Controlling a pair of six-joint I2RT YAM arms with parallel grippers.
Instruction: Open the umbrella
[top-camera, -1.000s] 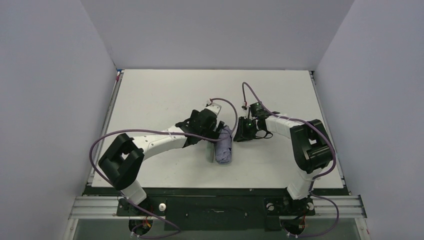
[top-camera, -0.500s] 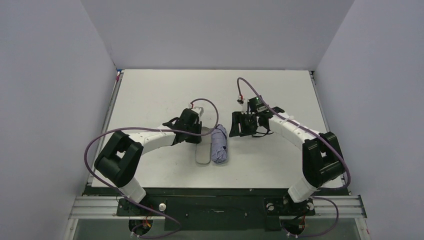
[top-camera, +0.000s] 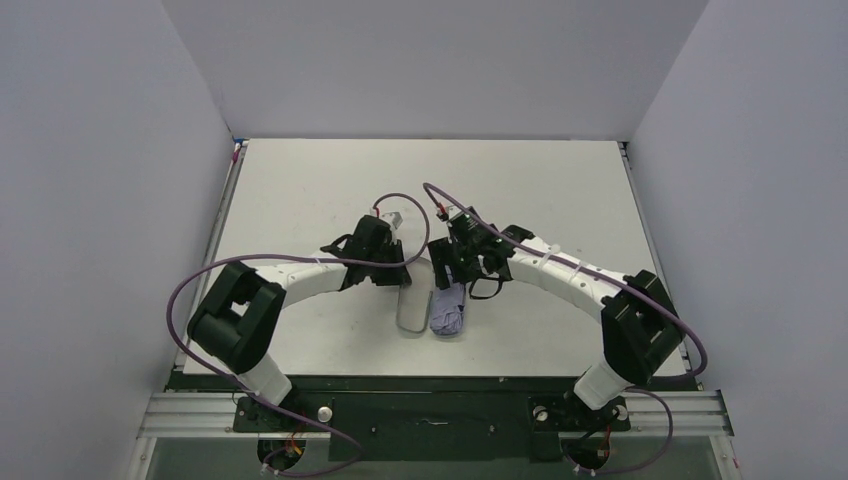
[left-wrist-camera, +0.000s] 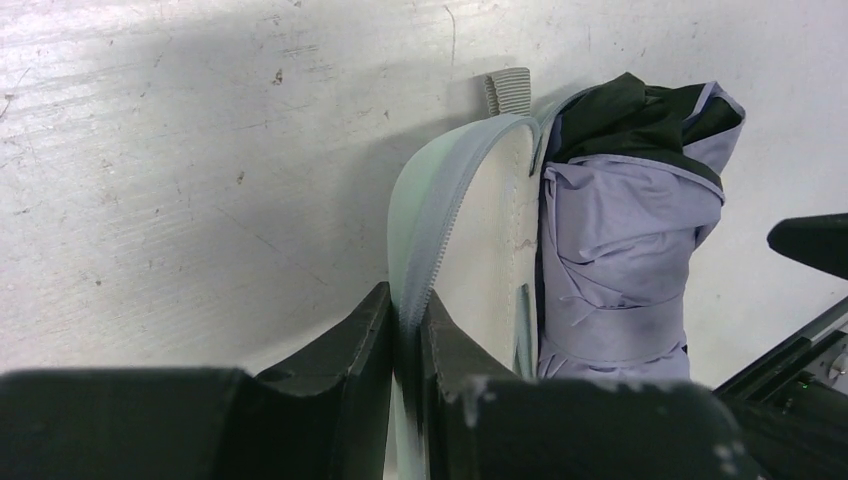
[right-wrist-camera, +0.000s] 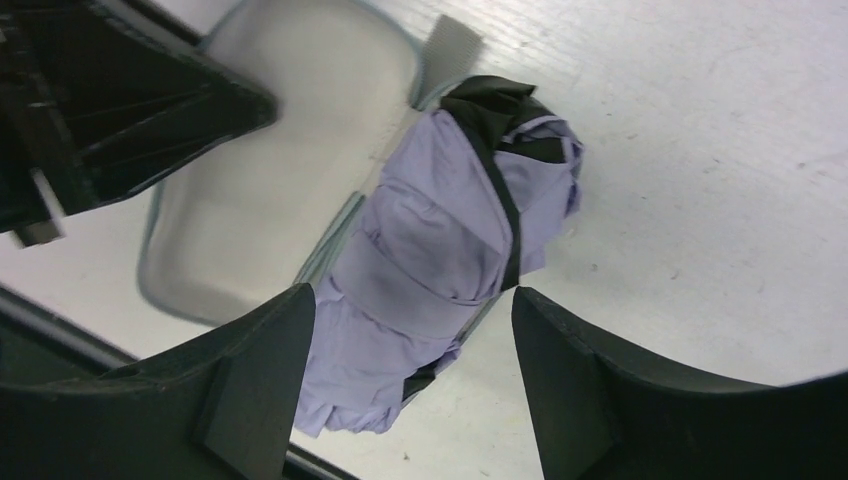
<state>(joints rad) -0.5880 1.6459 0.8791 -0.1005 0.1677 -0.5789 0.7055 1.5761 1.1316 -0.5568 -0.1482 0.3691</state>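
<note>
Pale-green case lid (left-wrist-camera: 480, 260), pinched in the left jaws, lies against the umbrella (left-wrist-camera: 620, 250).

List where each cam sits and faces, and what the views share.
Top external: above and behind the robot, looking down on the table; left arm and right arm show.
Left wrist: faces along the left gripper, shut on the case rim.
Right wrist: looks down through the open right gripper onto the folded umbrella.
Shared: all show case and umbrella.

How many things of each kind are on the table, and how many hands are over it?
umbrella: 1
case: 1
hands: 2, the left hand and the right hand
Total: 4
</note>
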